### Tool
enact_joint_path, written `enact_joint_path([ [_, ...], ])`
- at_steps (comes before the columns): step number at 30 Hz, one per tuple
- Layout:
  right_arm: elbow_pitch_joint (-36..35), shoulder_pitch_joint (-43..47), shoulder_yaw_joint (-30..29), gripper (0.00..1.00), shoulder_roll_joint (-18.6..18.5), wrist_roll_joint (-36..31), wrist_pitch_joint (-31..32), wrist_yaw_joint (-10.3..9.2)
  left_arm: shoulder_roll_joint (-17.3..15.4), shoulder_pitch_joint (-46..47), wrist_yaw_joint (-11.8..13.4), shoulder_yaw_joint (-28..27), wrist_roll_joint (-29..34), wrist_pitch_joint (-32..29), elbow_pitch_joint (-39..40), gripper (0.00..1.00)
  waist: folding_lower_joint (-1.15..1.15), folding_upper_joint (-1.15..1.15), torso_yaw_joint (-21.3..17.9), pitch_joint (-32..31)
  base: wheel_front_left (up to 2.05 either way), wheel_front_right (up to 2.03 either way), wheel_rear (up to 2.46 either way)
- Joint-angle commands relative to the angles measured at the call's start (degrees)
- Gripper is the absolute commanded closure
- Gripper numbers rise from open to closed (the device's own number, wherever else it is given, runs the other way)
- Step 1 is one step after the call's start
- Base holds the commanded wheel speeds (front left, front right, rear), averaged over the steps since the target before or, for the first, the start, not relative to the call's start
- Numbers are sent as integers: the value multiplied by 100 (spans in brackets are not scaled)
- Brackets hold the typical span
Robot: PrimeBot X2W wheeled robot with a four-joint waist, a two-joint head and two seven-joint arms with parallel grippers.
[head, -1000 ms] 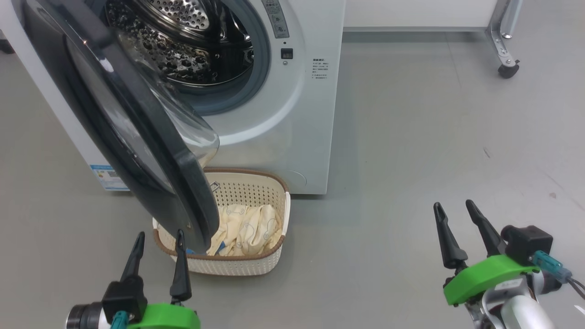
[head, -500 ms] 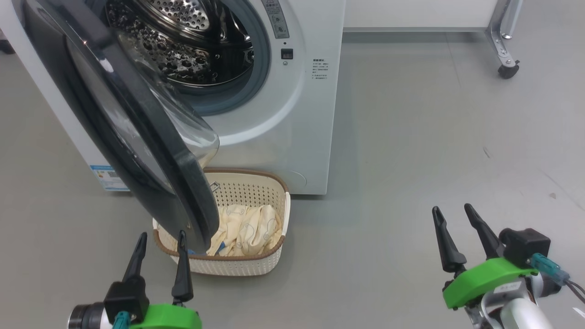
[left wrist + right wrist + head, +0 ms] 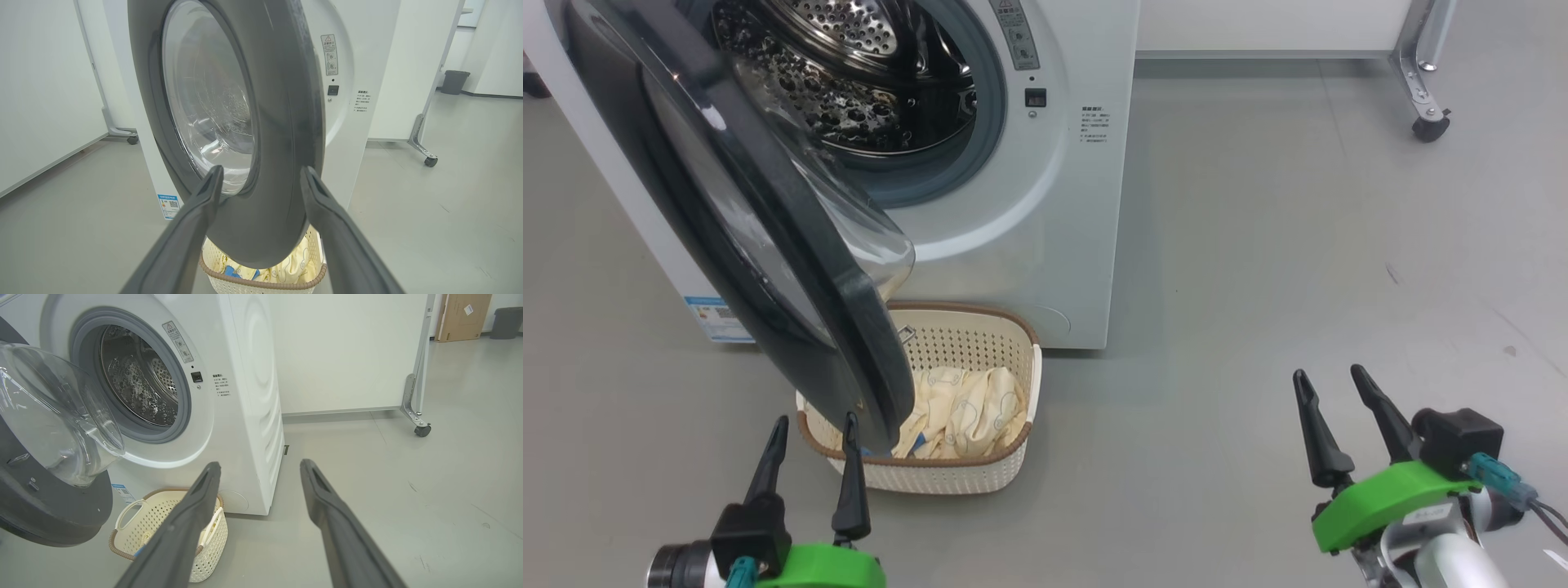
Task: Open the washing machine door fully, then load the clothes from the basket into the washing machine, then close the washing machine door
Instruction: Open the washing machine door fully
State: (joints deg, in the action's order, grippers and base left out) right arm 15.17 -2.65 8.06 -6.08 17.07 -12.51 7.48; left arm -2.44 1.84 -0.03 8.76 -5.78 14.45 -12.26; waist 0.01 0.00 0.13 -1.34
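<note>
The white washing machine [image 3: 1054, 204] stands at the upper left with its steel drum [image 3: 866, 73] exposed. Its door [image 3: 792, 269] hangs partly open, the black rim and glass bowl swung out over the basket [image 3: 947, 478]. Cream-yellow clothes [image 3: 968, 412] with a blue patch lie in the basket, half hidden behind the door's lower edge. My left gripper [image 3: 816, 420] is open just before that lower edge; in the left wrist view the door rim [image 3: 282, 122] fills the space beyond my open left gripper [image 3: 261, 171]. My right gripper [image 3: 1328, 374] hangs open and empty over bare floor at the right.
A white wheeled partition stands behind the machine, its caster [image 3: 1429, 126] at the upper right. A grey bin [image 3: 454, 81] and a cardboard box [image 3: 461, 316] stand far back. Grey floor [image 3: 1258, 286] stretches to the right of the machine and basket.
My left gripper has stayed still, close to the door's lower edge. The right gripper has stayed still too. Door, basket and clothes are unmoved.
</note>
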Motion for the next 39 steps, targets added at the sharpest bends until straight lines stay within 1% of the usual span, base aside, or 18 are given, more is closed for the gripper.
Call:
enact_joint_path([
  [1,-162,-161,106,0,-11,-31,3,1,-44,122,0,-185,-18,55,163,0,-1,0,2,-1,0,0,0],
  [9,-147,-164,108,0,-10,-31,7,1,-44,112,-3,-206,-61,55,154,0,-1,0,-4,-13,0,0,0],
  [10,-145,-165,110,0,-8,-31,8,1,-43,111,-7,-205,-69,55,144,56,-1,0,-4,-14,0,0,0],
  [11,-143,-167,115,0,-7,-33,10,1,-43,111,-17,-203,-79,55,131,100,-1,0,-4,-15,0,0,0],
  [15,-140,-174,125,0,1,-36,16,1,-43,143,-77,-214,-130,55,148,100,-1,0,-4,-11,0,0,0],
  [27,-83,-247,133,0,38,-71,32,1,-55,356,-180,-676,-9,55,520,100,-1,0,6,5,0,0,0],
  [33,9,-281,203,0,83,-60,-16,1,-145,843,-256,-988,32,55,1019,100,-1,0,-27,1,0,0,0],
  [39,101,-325,253,0,105,-26,-60,1,-228,1384,-359,-993,120,55,1416,100,-1,0,-96,-28,0,0,0],
])
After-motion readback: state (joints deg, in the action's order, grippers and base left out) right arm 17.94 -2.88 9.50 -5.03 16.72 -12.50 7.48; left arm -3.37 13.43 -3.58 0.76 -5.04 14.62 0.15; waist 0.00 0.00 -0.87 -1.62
